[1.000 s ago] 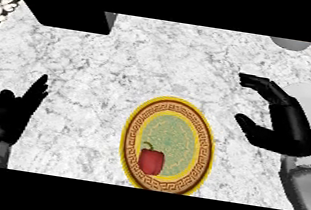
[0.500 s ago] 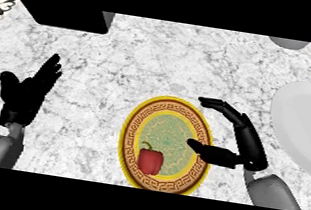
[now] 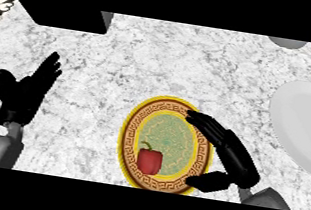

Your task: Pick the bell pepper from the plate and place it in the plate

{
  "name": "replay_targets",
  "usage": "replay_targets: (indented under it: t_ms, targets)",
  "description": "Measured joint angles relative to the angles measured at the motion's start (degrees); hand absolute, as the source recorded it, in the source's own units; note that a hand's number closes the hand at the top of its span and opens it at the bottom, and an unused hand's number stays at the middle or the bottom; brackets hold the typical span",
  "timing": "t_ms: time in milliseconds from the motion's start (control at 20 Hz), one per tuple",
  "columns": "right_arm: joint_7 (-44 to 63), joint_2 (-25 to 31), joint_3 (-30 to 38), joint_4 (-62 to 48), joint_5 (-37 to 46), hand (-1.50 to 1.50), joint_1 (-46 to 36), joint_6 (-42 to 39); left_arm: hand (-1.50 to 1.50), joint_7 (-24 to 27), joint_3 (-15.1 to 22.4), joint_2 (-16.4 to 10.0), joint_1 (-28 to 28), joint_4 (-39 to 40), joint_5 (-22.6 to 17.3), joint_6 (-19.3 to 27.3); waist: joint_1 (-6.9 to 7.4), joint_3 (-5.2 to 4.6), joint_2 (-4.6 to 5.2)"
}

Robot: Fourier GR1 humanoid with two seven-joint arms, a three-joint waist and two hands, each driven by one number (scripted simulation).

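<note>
On the marble counter (image 3: 194, 67) you see the bell pepper (image 3: 149, 161) inside the gold-rimmed plate (image 3: 132, 124), by its near-left rim. Your right hand (image 3: 233, 156) hovers over that plate's right rim, fingers relaxed, holding nothing. A white plate (image 3: 308, 130) lies at the counter's right edge, and your left hand (image 3: 24, 92) rests open near the left edge.

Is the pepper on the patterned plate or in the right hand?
On the patterned plate: the bell pepper lies near its lower edge; the right hand, open, is over the right rim, apart from it.
</note>
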State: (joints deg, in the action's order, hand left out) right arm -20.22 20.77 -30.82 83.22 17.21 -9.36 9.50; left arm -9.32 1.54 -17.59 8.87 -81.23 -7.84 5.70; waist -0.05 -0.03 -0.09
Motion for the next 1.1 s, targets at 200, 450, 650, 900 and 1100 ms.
replay_targets:
  t_ms: [200,450,650,900,1100]
  targets:
    - [9.0,0.1,-2.1,6.3,5.1,-1.5,0.4,-2.0,0.0,1.0,-0.8,0.5,0.6,1.7,0.2,-1.0,-0.14,0.0,0.0]
    - [19.5,-1.0,-4.6,10.0,10.2,-1.5,-1.4,-7.2,0.0,0.9,-1.2,0.6,0.2,1.4,0.7,-1.7,0.02,-0.01,-0.02]
    - [26.1,-1.5,-6.6,12.0,14.1,-1.5,-1.8,-11.5,0.0,0.4,-1.6,1.1,0.3,0.8,1.0,-1.8,0.02,0.0,-0.02]
    - [32.9,-3.5,-9.1,11.2,20.9,-1.5,-3.6,-14.9,0.0,0.3,-1.9,1.6,0.6,0.8,1.4,-2.1,0.08,0.01,0.03]
    - [37.2,-6.5,-9.9,9.2,24.8,-1.5,-5.6,-18.7,0.0,0.0,-2.7,1.7,0.6,0.7,1.5,-2.9,0.16,0.01,0.06]
